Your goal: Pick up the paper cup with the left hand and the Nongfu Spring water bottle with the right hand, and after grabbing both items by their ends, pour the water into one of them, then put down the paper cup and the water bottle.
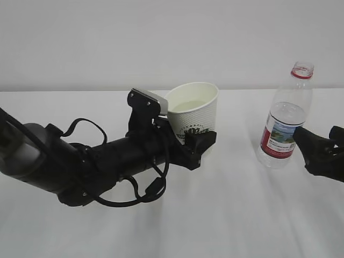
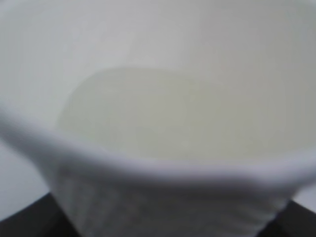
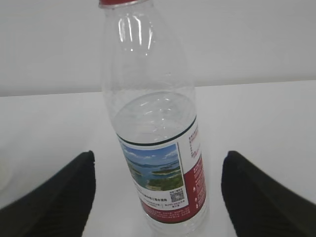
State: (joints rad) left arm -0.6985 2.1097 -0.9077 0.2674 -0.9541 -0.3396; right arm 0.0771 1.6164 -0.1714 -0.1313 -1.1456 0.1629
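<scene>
bare table [image 1: 231,215] between paper cup [image 1: 194,110] and water bottle [image 1: 285,121], wall [image 1: 161,37] behind

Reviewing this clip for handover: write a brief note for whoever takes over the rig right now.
Left tool: shut on the paper cup, which sits slightly tilted and holds water.
Right tool: open, a finger on either side of the Nongfu Spring water bottle, not touching. Bottle stands upright on the table, uncapped, partly full.
Done: cup gripped.
Left: put the cup down and let go; whether pouring is over is unclear.

No legible text on bottle label [image 3: 165,182]
</scene>
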